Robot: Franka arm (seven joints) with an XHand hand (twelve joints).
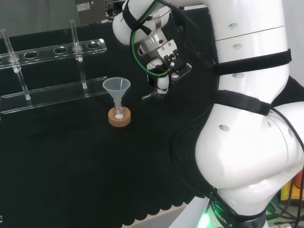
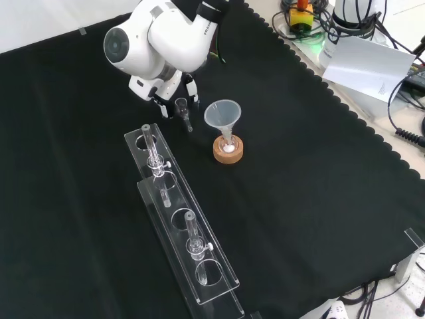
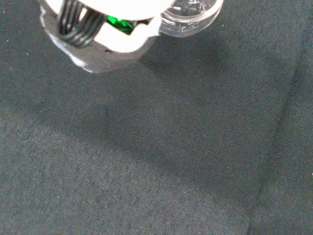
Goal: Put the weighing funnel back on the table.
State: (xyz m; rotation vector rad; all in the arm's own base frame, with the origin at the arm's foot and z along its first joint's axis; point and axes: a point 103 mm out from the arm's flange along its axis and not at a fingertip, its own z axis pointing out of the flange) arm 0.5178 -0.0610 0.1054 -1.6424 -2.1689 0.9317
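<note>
The hand (image 1: 162, 61) hangs low over the cloth to the right of the big funnel in the head view, its fingers curled round the weighing funnel (image 1: 151, 96), a small clear piece whose stem sticks out below the fingers. In the front view the weighing funnel (image 2: 184, 111) shows under the hand (image 2: 166, 86), stem pointing down close to the cloth; whether it touches I cannot tell. In the wrist view a clear rim of the weighing funnel (image 3: 191, 14) sits beside the hand (image 3: 105, 41) over black cloth.
The big funnel (image 1: 116, 88) stands mouth up in a small flask on a cork ring (image 1: 119, 118), close to the hand's left in the head view. A clear tube rack (image 2: 179, 219) with tubes lies beyond it. Cables and papers (image 2: 372, 66) lie off the cloth's edge.
</note>
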